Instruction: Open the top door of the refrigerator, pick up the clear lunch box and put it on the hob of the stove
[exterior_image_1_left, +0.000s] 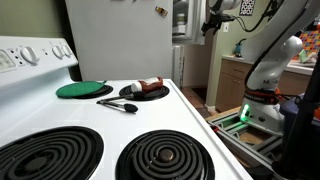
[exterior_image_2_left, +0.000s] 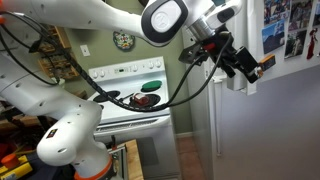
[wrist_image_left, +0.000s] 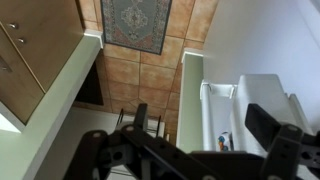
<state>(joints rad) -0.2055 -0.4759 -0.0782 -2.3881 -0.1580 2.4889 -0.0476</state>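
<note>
Glossy white enamel hob of the stove (exterior_image_1_left: 95, 125), black metal coils (exterior_image_1_left: 165, 156).

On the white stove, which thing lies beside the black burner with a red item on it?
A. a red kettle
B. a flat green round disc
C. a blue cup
B: in an exterior view a flat green disc lies on the stove, just beside the black burner with a red item on it.

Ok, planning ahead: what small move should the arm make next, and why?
Probably turn the gripper in toward the fridge: the top door looks already open, the gripper is open and empty, and no lunch box shows yet.
</note>
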